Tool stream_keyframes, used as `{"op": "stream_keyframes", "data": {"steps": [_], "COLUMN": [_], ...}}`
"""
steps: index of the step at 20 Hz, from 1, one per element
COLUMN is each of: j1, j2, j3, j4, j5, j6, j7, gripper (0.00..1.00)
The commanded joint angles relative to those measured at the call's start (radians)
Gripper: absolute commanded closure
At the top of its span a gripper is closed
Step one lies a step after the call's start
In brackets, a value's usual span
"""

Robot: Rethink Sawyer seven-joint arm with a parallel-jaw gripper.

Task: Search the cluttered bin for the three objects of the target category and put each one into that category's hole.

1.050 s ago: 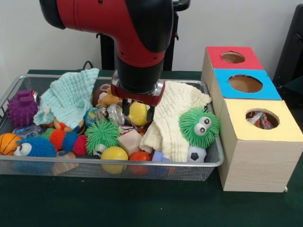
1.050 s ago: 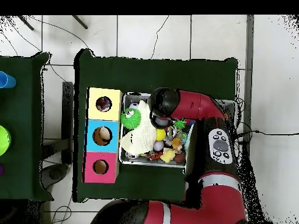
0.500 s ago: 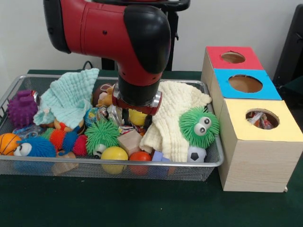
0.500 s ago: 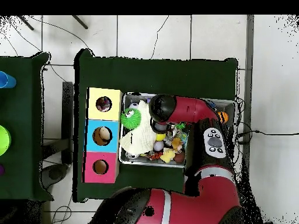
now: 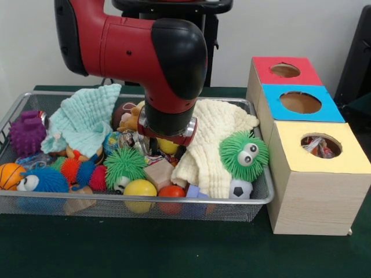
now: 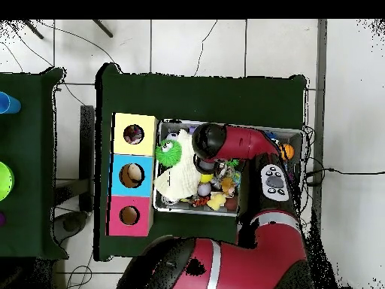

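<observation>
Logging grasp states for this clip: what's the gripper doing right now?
Gripper: down in the bin around a yellow ball; it is open.

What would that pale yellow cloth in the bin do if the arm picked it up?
The pale yellow cloth would probably hang limp, since it lies in soft folds draped over the toys. It looks light for its spread. The green fuzzy ball with eyes rests against it, so lifting the cloth may well roll that ball aside.
</observation>
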Motion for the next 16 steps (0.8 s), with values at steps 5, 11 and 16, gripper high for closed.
{"op": "stream_keyframes", "data": {"steps": [5, 11, 16], "j1": [-0.044, -0.041, -0.042], "j2": [0.097, 0.132, 0.144], "j3": [0.042, 0.03, 0.027], "j4": [-0.048, -0.077, -0.086], "j5": [-0.074, -0.084, -0.084], "j6": [0.029, 0.004, -0.002], "j7": [-0.095, -0.08, -0.079], "gripper": [0.0, 0.0, 0.0]}}
